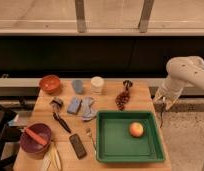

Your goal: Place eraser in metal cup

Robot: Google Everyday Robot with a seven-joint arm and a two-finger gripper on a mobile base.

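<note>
Since nothing is done yet, you must cross the whole counter (pixel 107 105): the gripper (pixel 164 101) hangs beside its edge, and the jaws are partly apart. The eraser (pixel 77 145) and the metal cup (pixel 56 103) lie well apart from the jaws, untouched.

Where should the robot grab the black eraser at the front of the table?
Probably across its long edges at mid-length, from straight above: the eraser lies flat and slanted, so only its narrow width offers a grip. The gripper hangs beyond the right edge of the table.
</note>
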